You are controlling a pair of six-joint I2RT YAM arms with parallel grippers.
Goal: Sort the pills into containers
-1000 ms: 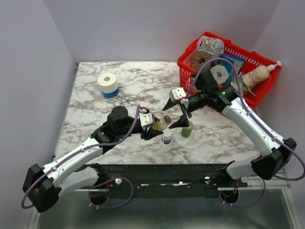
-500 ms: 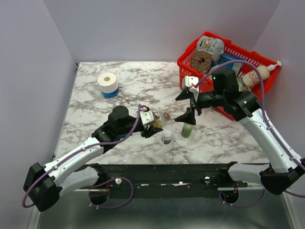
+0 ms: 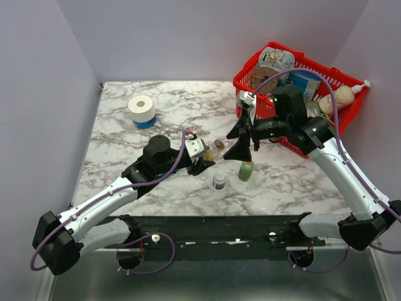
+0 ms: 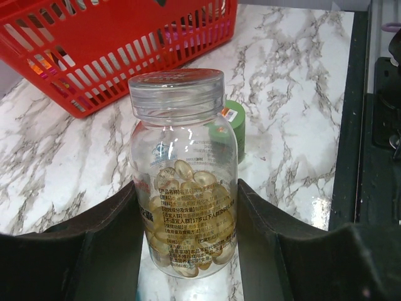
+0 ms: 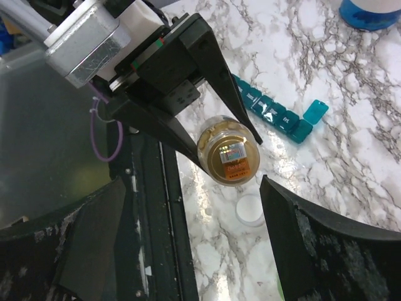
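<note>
Marble tabletop (image 3: 182, 110), red basket (image 4: 125, 56) behind; left gripper (image 3: 203, 161) clamped round clear softgel bottle (image 4: 185, 207), light, rigid, slick-walled; right gripper (image 3: 241, 141) spread wide, empty; best hold likely lid (image 4: 177, 84) rim.

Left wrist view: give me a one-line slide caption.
Left gripper shut on a clear bottle of amber pills, green bottle and red basket behind it.

One clear bottle (image 4: 185, 188), two other bottles (image 3: 246, 170), one basket (image 4: 188, 37), one roll (image 3: 141, 110), one organiser (image 5: 269, 113).
</note>
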